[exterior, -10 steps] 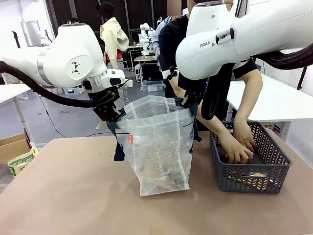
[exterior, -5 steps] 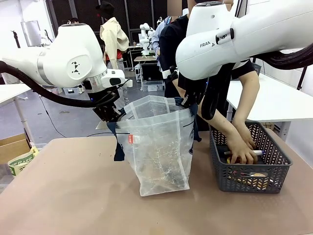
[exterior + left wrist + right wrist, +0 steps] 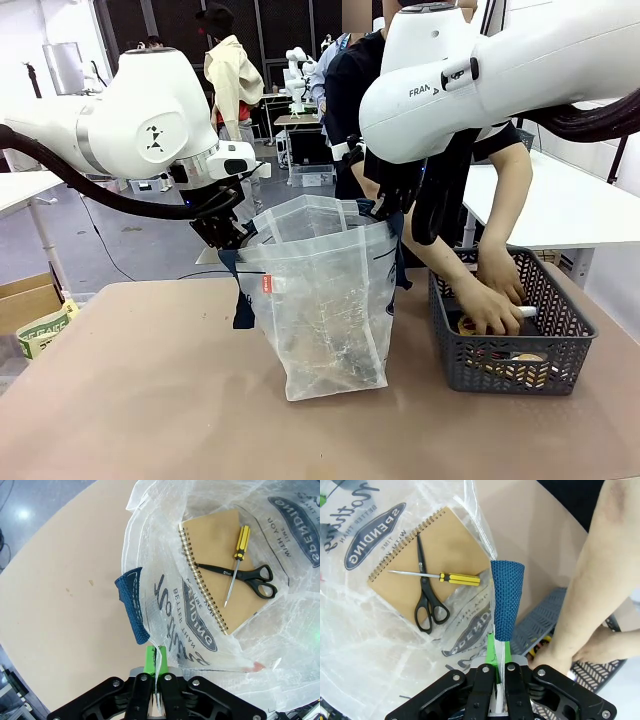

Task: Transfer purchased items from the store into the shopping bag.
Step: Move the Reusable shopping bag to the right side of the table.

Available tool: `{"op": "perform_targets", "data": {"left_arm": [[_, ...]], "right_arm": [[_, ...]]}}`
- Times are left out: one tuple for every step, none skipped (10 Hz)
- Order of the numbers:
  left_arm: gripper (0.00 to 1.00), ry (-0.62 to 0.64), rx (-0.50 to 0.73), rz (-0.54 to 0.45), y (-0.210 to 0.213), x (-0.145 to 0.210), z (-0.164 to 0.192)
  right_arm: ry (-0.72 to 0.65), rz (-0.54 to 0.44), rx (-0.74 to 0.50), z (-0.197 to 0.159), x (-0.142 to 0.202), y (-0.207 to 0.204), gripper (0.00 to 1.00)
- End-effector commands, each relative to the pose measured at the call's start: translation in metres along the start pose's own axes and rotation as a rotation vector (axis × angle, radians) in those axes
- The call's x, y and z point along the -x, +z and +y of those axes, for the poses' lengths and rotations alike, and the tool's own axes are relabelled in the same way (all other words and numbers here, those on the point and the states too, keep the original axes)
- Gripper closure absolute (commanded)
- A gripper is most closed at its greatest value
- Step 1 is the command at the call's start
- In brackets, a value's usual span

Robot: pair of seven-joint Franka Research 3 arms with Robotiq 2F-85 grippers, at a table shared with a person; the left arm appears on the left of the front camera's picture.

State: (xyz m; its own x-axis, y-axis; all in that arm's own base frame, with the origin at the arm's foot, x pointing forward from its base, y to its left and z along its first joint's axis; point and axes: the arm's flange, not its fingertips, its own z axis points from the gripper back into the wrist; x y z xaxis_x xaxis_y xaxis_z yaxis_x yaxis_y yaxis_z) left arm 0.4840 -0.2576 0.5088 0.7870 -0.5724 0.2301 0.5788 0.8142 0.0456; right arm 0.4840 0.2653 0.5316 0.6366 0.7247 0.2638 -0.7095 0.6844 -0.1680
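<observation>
thin clear plastic, the shopping bag [image 3: 325,300] looks light, floppy and slippery, likely safest held at the rim beside its blue straps [image 3: 131,602]. it stands upright on the table [image 3: 150,400]; the left gripper [image 3: 154,656] and right gripper [image 3: 498,650] each pinch opposite rim edges, closed tight.

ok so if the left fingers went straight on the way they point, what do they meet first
The shopping bag itself: the left fingers are shut on its rim, and its printed plastic wall lies straight ahead. Beyond it, probably the notebook, though depth is unclear.
</observation>
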Motion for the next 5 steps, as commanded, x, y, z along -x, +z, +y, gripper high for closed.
{"op": "perform_targets", "data": {"left_arm": [[1.00,0.003,-0.001,-0.001,0.0012,0.0008,0.0008],[1.00,0.003,-0.001,-0.001,0.0012,0.0008,0.0008],[1.00,0.003,-0.001,-0.001,0.0012,0.0008,0.0008],[1.00,0.003,-0.001,-0.001,0.0012,0.0008,0.0008],[1.00,0.003,-0.001,-0.001,0.0012,0.0008,0.0008]], "right_arm": [[-0.001,-0.004,0.003,-0.0011,0.0004,0.0019,1.00],[-0.001,-0.004,0.003,-0.0011,0.0004,0.0019,1.00],[-0.001,-0.004,0.003,-0.0011,0.0004,0.0019,1.00],[-0.001,-0.004,0.003,-0.0011,0.0004,0.0019,1.00],[-0.001,-0.004,0.003,-0.0011,0.0004,0.0019,1.00]]}}
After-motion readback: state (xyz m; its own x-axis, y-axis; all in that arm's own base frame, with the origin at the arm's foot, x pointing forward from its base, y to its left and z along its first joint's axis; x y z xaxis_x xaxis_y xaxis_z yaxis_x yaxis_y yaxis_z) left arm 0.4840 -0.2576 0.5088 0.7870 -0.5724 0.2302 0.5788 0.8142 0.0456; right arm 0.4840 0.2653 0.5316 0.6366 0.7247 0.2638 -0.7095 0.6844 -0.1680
